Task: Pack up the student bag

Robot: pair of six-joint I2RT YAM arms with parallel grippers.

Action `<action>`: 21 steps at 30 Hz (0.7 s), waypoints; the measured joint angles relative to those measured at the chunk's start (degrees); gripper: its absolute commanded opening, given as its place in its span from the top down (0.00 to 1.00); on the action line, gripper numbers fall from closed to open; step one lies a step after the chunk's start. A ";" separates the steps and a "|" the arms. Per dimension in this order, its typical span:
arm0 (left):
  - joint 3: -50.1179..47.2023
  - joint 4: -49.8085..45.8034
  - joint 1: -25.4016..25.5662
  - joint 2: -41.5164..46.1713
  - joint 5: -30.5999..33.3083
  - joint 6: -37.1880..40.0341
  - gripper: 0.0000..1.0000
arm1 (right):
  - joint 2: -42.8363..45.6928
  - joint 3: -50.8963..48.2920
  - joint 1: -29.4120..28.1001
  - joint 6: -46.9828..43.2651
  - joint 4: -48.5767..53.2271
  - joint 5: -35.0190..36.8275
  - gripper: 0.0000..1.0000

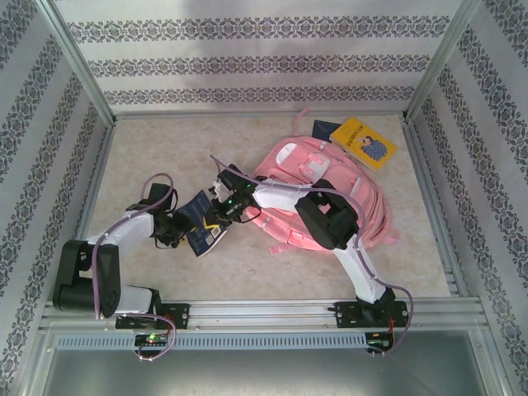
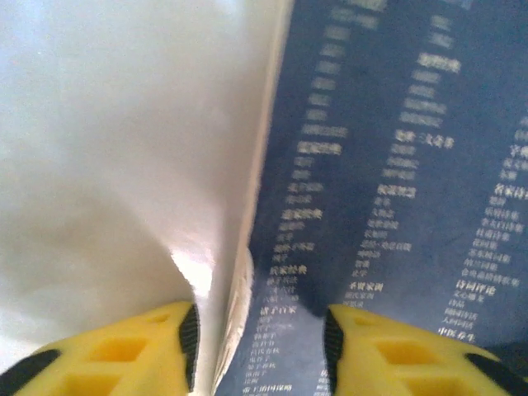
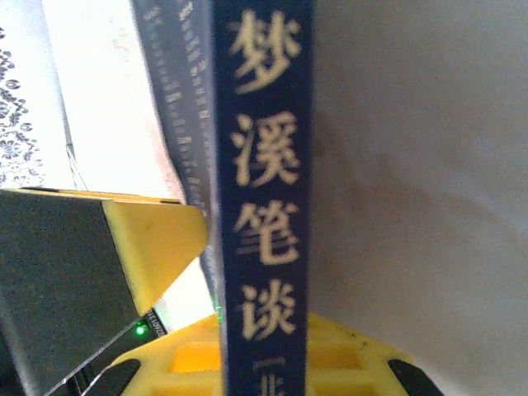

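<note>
Book — just off student bag edge

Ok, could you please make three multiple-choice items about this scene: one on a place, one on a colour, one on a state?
1. Where is the yellow book?
A. Near the far right corner, beyond the bag
B. Between the arm bases
C. At the left wall

2. What colour is the student bag?
A. Green
B. Pink
C. Black

3. What is the state of the dark blue book?
A. Zipped inside the bag
B. Under the yellow book
C. Held between tool fingers, left of the bag

Answers:
1 A: the yellow book lies behind the student bag.
2 B: its fabric is pink.
3 C: the dark blue book sits between the fingers of the left tool and the right tool.
</note>
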State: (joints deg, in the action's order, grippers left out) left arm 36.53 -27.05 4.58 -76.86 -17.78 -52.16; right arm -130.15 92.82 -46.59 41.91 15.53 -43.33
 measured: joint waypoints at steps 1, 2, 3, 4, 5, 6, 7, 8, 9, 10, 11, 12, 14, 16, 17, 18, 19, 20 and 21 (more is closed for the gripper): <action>0.20 -0.61 0.33 1.62 -0.13 0.61 0.38 | 1.99 -1.33 0.17 -0.44 -0.28 0.81 1.00; 0.59 -1.27 0.33 3.13 -0.22 1.09 0.36 | 3.54 -2.51 0.26 -0.83 -0.63 1.22 1.00; 1.38 -2.23 0.35 4.87 -0.24 1.84 0.33 | 6.05 -4.28 0.44 -1.25 -1.05 1.81 1.00; 2.67 -3.30 0.33 6.99 -0.37 2.71 0.30 | 8.59 -5.99 0.76 -1.51 -1.38 2.19 1.00; 3.69 -3.89 0.33 8.33 -0.66 3.39 0.28 | 10.58 -7.23 1.03 -1.64 -1.88 2.23 1.00; 5.35 -4.48 0.33 10.38 -1.36 4.61 0.25 | 13.29 -9.18 1.44 -1.73 -2.99 2.25 1.00; 6.78 -4.76 0.35 12.02 -2.19 5.70 0.21 | 16.41 -10.97 1.90 -1.73 -4.00 2.12 1.00; 7.85 -4.76 0.33 13.51 -3.32 6.58 0.19 | 18.49 -12.31 2.25 -1.70 -5.31 1.99 1.00; 8.79 -4.63 0.33 15.17 -4.76 7.58 0.15 | 21.35 -14.27 2.69 -1.60 -7.17 1.86 1.00; 9.44 -4.33 0.33 16.94 -6.32 8.57 0.13 | 23.10 -15.43 2.99 -1.55 -8.09 1.68 1.00; 9.73 -3.39 0.33 19.28 -8.68 9.86 0.11 | 26.47 -17.57 3.41 -1.20 -9.99 1.22 1.00; 9.92 -3.06 0.33 21.05 -10.16 10.51 0.08 | 28.13 -18.36 3.65 -1.09 -10.58 0.92 1.00; 10.03 -1.53 0.33 23.23 -13.57 11.72 0.07 | 31.12 -19.52 4.11 -0.33 -13.16 0.20 1.00; 10.23 0.79 0.35 23.54 -18.58 11.82 0.07 | 35.10 -23.61 4.22 1.25 -19.06 -1.01 1.00; 10.29 2.43 0.33 23.26 -20.83 11.58 0.07 | 37.33 -26.01 4.24 2.08 -21.09 -1.62 1.00; 10.34 4.39 0.35 22.93 -23.21 11.23 0.08 | 39.98 -28.57 4.22 3.26 -23.12 -2.43 1.00; 10.34 6.25 0.35 22.73 -25.20 10.84 0.08 | 42.27 -30.56 4.22 4.37 -25.31 -3.26 1.00; 10.29 8.48 0.35 22.69 -27.47 9.79 0.09 | 43.91 -31.65 4.17 5.18 -27.08 -3.78 1.00; 10.14 11.30 0.35 22.71 -29.77 8.72 0.10 | 45.38 -32.65 4.07 6.23 -29.20 -4.07 1.00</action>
State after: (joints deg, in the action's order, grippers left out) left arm 46.68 -15.75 4.93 -54.15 -47.55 -43.44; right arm -84.77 60.16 -42.52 48.14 -13.67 -47.40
